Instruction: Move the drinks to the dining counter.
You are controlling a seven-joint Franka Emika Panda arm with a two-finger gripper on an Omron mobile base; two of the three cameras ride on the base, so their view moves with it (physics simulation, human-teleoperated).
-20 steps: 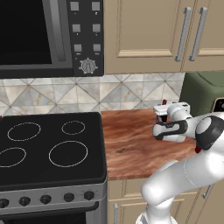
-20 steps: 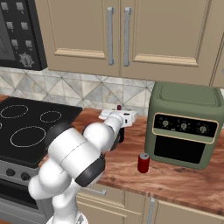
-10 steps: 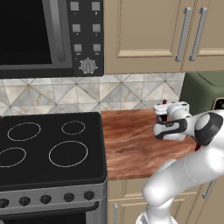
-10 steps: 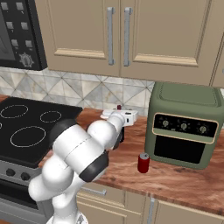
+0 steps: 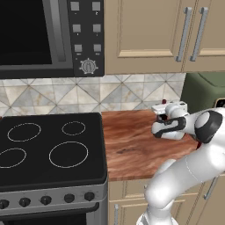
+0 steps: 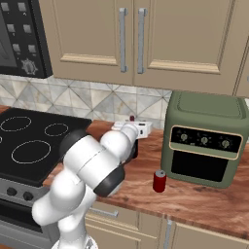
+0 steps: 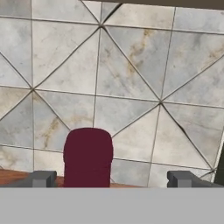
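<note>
Open gripper (image 7: 112,178) lined up on the red cap (image 7: 88,156) of a bottle at the back of the wood counter (image 5: 132,145).

Jaws spread wide, nothing held; cap sits between the two fingertips (image 7: 43,178), nearer the left one, not touching either. Bottle body hidden below the cap, so colour and fill cannot be told; probably rigid, smooth and slippery, fairly heavy if full, top-heavy and easy to tip. Best taken at the neck just under the cap, or lower on the body, squarely centred first. Short red can (image 6: 159,181) standing upright near the front edge, just left of the green countertop oven (image 6: 206,138); light, thin-walled, likely to dent under a hard squeeze; closed top, contents unseen. Both drinks not yet moved.
</note>
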